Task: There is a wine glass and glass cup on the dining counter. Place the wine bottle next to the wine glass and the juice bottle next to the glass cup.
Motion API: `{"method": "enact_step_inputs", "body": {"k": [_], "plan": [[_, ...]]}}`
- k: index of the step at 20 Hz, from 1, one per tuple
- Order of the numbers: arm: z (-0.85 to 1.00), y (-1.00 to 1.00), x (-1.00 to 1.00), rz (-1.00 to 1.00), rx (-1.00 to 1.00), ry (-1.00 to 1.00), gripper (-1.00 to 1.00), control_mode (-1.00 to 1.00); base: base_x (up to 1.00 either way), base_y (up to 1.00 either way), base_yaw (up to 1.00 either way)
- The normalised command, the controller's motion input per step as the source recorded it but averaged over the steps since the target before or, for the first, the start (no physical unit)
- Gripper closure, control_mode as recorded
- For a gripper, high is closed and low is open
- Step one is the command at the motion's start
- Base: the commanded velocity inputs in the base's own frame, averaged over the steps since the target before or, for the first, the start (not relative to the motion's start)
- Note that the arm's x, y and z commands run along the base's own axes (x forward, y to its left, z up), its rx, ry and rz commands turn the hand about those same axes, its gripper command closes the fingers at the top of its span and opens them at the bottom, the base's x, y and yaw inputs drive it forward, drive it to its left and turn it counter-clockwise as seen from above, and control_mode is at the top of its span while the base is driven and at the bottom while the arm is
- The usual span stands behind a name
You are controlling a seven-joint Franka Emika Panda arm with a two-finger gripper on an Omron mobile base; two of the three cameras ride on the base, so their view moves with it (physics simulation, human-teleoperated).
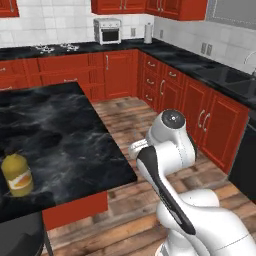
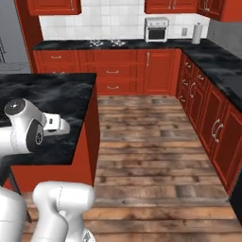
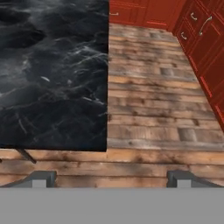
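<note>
fingers spread wide and empty, juice bottle waiting at the counter's near edge

the fingers (image 3: pixel 41 178) stand about as far apart as they go, at the bottom of the hand view, with nothing between them; the gripper (image 3: pixel 111 179) looks down past the corner of the dining counter (image 3: pixel 52 78) onto wooden floor (image 3: pixel 153 109) on the right of the frame.

the juice bottle (image 1: pixel 17 175) stands upright at the far lower left of the left base view, on the counter's near end, well apart from the arm. no wine bottle or glasses can be made out here.

the bottle is squat and looks rigid, probably smooth and a bit slippery, and heavy if full. the best hold is likely across the body at mid-height, on the label band, jaws level, not on the narrow black cap, where it could tip or swing.
</note>
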Motion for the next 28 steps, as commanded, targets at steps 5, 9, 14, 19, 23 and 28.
{"method": "enact_step_inputs", "body": {"k": [5,9,14,19,23,28], "plan": [[0.00,0.00,0.00,0.00,0.00,0.00,-1.00,1.00,0.46,-0.34,0.30],[0.00,0.00,0.00,0.00,0.00,0.00,-1.00,1.00,0.52,-0.31,0.36],[0.00,0.00,0.00,0.00,0.00,0.00,-1.00,1.00,0.64,-0.32,0.21],[0.00,0.00,0.00,0.00,0.00,0.00,-1.00,1.00,0.68,-0.38,0.07],[0.00,0.00,0.00,0.00,0.00,0.00,-1.00,1.00,0.69,-0.40,0.02],[0.00,0.00,0.00,0.00,0.00,0.00,-1.00,1.00,0.62,-0.44,0.01]]}}
